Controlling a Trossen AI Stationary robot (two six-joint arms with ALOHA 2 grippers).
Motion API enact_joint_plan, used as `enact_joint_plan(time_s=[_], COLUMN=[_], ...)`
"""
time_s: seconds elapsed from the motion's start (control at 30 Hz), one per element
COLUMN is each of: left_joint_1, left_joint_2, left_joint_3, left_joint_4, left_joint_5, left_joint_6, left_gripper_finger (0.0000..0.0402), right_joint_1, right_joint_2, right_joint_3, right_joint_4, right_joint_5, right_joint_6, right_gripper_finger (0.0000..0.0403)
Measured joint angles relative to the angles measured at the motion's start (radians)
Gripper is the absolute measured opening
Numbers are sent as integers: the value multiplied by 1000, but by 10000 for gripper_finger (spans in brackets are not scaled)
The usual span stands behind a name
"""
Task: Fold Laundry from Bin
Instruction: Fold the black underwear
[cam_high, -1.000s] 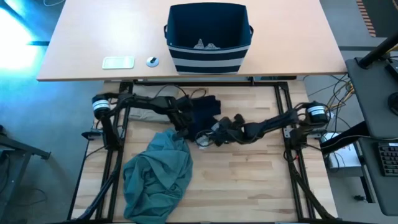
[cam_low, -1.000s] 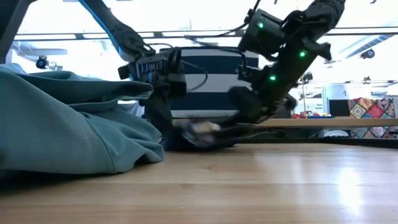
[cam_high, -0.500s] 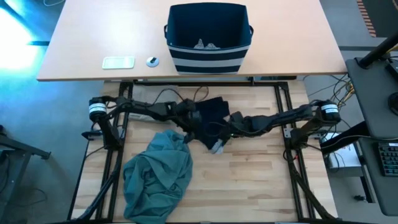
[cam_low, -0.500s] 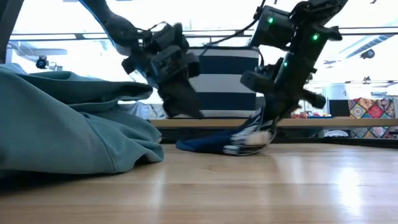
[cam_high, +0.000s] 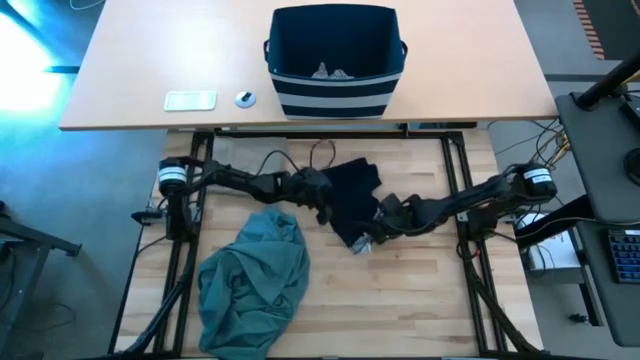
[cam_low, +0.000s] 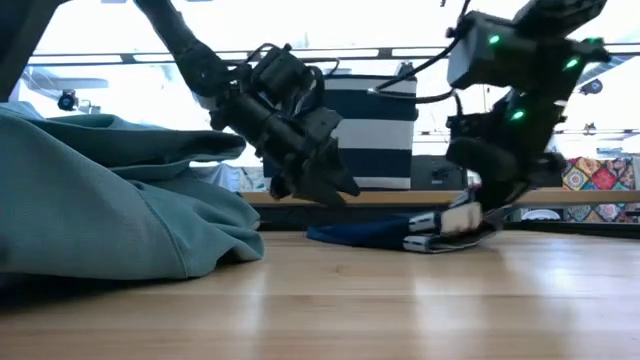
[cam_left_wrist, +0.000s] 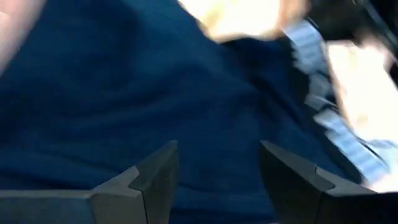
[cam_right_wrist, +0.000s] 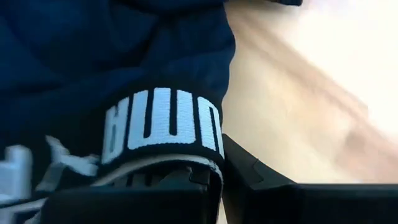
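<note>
Boxy navy bin (cam_high: 334, 92) with white stripes near its base, standing upright on the far tan tabletop (cam_high: 120, 70), beyond the wooden work surface (cam_high: 420, 300). Inside the bin, on its floor, a few small grey pieces (cam_high: 330, 71); otherwise only dark lining visible. Left of the bin on the same tabletop, a small white flat device (cam_high: 190, 100) and a small round object (cam_high: 245, 98), both apart from the bin.

On the wooden surface, navy garment (cam_high: 350, 195) spread flat between the two arms, its white-lettered waistband (cam_right_wrist: 163, 126) at the near-right end. Right gripper (cam_high: 372, 238) low at that end, fingers closed over the waistband, pinning the lettered band between them, as seen close up in the right wrist view. In the low view, right gripper (cam_low: 470, 215) down at table level with the striped band bunched under it.

Left gripper (cam_high: 322, 192) at the garment's left edge, raised off the table in the low view (cam_low: 325, 185), fingers (cam_left_wrist: 155, 180) spread apart with nothing between them, dark cloth just beyond.

Large teal-green garment (cam_high: 255, 285) heaped at the near left of the wooden surface, apart from the navy one.
</note>
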Motion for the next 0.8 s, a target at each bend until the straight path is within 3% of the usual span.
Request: enact_joint_plan(time_s=[0.2,0.27,0.47,0.67,0.8], left_joint_1=[78,79,14,8,19], left_joint_2=[58,114,338,486,476], left_joint_3=[94,166,460,748,764], left_joint_4=[-7,-40,-130,-560,-683], left_joint_5=[15,38,115,-137,-157], left_joint_6=[3,27,68,75,110], left_gripper_finger=[202,202,194,179,151], right_joint_1=[129,171,232,292,378], right_joint_2=[-39,-41,-50,-50,-50], right_joint_3=[1,0,8,1,-33], right_joint_4=[-98,-99,-110,-172,-172], right_joint_5=[-141,-202,-254,-264,-257], right_joint_6=[213,233,247,376,539], right_gripper_finger=[9,9,9,9,9])
